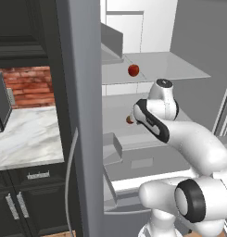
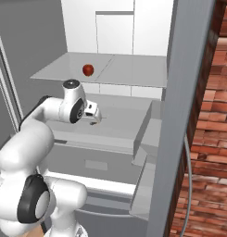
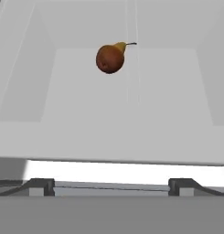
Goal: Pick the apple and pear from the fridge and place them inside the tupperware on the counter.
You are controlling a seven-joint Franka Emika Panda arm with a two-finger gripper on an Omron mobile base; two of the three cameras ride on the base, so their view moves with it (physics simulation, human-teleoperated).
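Left base view: arm reaches into the open fridge (image 1: 189, 41). Apple (image 1: 133, 70) sits on the upper glass shelf, untouched. Pear (image 1: 129, 120) is one shelf down, just a sliver of it peeking out left of the wrist. Counter (image 1: 27, 134) is at left past the fridge door (image 1: 80, 115), with a grey microwave (image 1: 1, 104) at its far left edge. I can't make out the tupperware.

Right base view: same reach from the other side. Gripper (image 2: 95, 118) is on the lower shelf level, below and slightly right of the apple (image 2: 88, 70). Pear is hidden behind the hand here. Brick wall (image 2: 207, 139) on the right.

Hand view: this gives what the base cameras don't, a clean look at the pear (image 3: 110, 57), lying on its side on the shelf floor, stem pointing right, far ahead and a bit left of centre. Both fingertips (image 3: 40, 186) stand spread wide at the bottom edge with nothing between them, so the tool is released and empty.

Judgement: step is the approach to the pear, with neither fruit picked yet. Next move needs a push forward deeper into the shelf, slight correction left, jaws straddling the body rather than the stem, then close.
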